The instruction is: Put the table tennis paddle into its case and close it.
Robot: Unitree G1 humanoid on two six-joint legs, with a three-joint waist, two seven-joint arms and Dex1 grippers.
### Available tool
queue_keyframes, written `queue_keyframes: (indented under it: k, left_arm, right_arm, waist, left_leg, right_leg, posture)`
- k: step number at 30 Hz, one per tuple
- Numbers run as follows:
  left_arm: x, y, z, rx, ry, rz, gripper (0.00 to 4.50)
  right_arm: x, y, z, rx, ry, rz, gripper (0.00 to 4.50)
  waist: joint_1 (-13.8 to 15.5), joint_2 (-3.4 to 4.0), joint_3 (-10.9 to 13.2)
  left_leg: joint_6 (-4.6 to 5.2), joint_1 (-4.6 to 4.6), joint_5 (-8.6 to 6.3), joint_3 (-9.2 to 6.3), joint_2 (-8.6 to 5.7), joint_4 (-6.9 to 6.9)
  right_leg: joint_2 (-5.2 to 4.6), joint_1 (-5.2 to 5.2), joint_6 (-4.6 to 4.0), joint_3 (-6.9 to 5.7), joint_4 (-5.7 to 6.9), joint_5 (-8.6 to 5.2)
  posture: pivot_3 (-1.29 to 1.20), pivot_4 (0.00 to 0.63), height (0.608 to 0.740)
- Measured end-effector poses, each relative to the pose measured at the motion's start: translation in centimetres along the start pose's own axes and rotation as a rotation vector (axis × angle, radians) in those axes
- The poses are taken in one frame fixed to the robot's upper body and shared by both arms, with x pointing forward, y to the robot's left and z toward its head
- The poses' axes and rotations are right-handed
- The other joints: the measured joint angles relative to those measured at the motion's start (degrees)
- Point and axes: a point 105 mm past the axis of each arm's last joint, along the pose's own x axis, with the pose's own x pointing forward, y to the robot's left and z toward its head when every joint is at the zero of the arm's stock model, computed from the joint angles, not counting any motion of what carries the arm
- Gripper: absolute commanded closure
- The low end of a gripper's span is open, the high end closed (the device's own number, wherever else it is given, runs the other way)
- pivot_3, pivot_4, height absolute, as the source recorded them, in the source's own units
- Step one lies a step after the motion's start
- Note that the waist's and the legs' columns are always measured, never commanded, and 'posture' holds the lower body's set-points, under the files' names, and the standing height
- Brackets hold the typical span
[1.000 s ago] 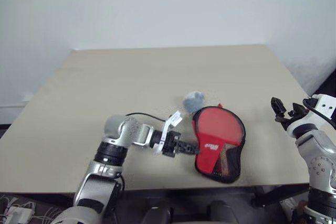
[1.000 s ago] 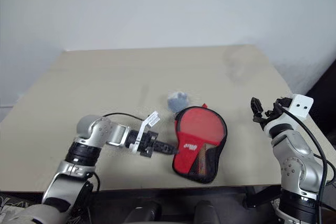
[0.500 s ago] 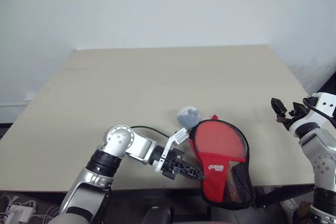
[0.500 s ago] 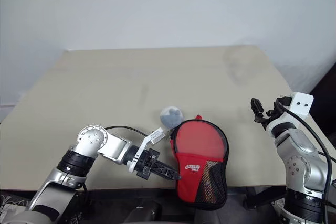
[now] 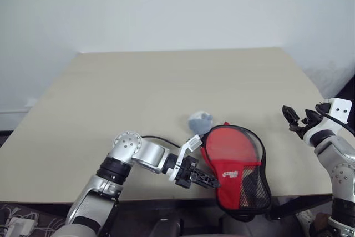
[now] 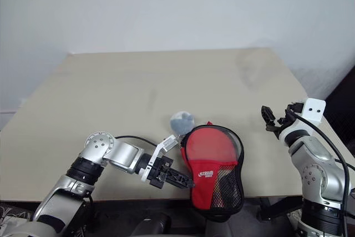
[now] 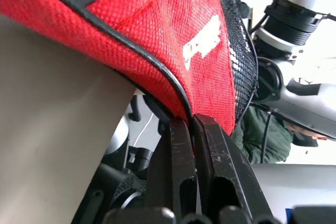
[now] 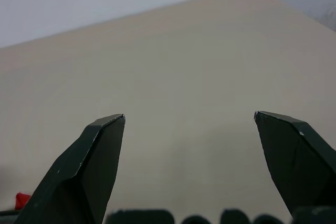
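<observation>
2 black fingers of the left gripper (image 5: 206, 180) are pressed together on the black rim of the case (image 5: 239, 171), pinching its near left edge, as the left wrist view shows close up with the red fabric and white logo just past the fingertips (image 7: 181, 129). From that pinch the case runs away to the right: its round end sits on the table (image 5: 138, 92) near the front edge, while its narrow mesh end is held up out over that edge, so its long axis points toward the robot and slightly upward. Its mouth gapes slightly, a smooth red face showing inside the round end; this looks like the table tennis paddle (image 5: 233, 145), its handle showing through the mesh. A small grey lump (image 5: 200, 121) lies just beside the case's far left edge. Well apart on the right, the right gripper (image 5: 298, 120) hovers above the table's edge with jaws spread wide and nothing between them. Closing the case likely falls to this free right arm, which must reach leftward to it.
</observation>
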Motion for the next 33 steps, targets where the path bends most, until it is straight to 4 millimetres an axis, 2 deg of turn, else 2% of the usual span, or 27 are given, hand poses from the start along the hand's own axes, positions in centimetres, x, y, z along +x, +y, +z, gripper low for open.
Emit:
queue_keyframes:
  k: [4, 19, 33]
  left_arm:
    - [-0.8, 1.09, -0.32, -0.039, -0.027, 0.054, 4.47]
    - [-0.1, 1.2, 0.13, -0.088, -0.037, 0.061, 4.47]
    - [-0.29, 1.19, 0.51, -0.036, -0.032, 0.111, 4.47]
  right_arm:
    - [0.01, -0.03, 0.06, -0.008, 0.002, -0.001, 0.2]
    - [0.14, 0.17, 0.16, -0.013, 0.002, 0.012, 0.2]
    - [0.18, 0.2, 0.18, -0.012, 0.002, 0.014, 0.2]
  waist:
    - [0.2, 0.01, 0.0]
    - [0.1, 0.01, 0.0]
    - [0.1, 0.01, 0.0]
  left_leg:
    - [0.0, -0.02, 0.0, 0.02, -0.02, 0.04]
    - [0.01, -0.06, 0.0, 0.01, -0.05, 0.09]
    - [0.01, -0.06, 0.0, 0.05, -0.05, 0.1]
  right_leg:
    - [-0.01, 0.04, -0.01, 0.02, -0.02, 0.0]
    - [-0.01, 0.01, -0.02, 0.03, -0.02, 0.01]
    - [-0.01, 0.01, -0.02, 0.03, -0.02, 0.01]
  posture:
    - [0.0, 0.0, 0.74]
    - [0.0, 0.0, 0.74]
    - [0.0, 0.0, 0.74]
